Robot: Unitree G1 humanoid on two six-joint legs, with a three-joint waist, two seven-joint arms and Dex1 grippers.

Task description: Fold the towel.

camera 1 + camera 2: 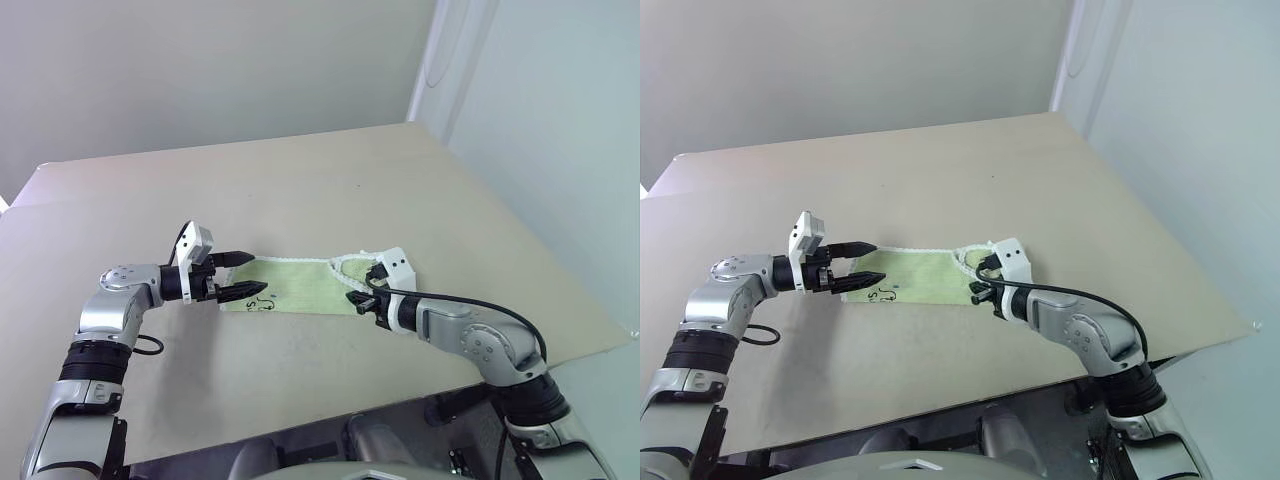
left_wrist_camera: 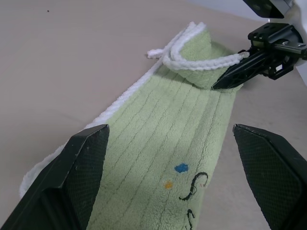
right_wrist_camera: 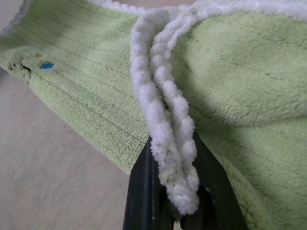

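Both grippers meet your towel [image 1: 300, 287] on the table [image 1: 330, 180]: left gripper [image 1: 244, 276] fingers spread over one end, right gripper [image 1: 362, 300] pinching the folded-over white edging.

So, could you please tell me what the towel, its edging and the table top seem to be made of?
The towel looks like soft fleecy microfibre or terry, lime green, with a fuzzy pile in ribbed rows. Its edging seems a thick white yarn stitched in loops, fluffy and matte. The table top looks like smooth beige laminate or painted board, with a flat, even, low-sheen surface; which of the two cannot be told.
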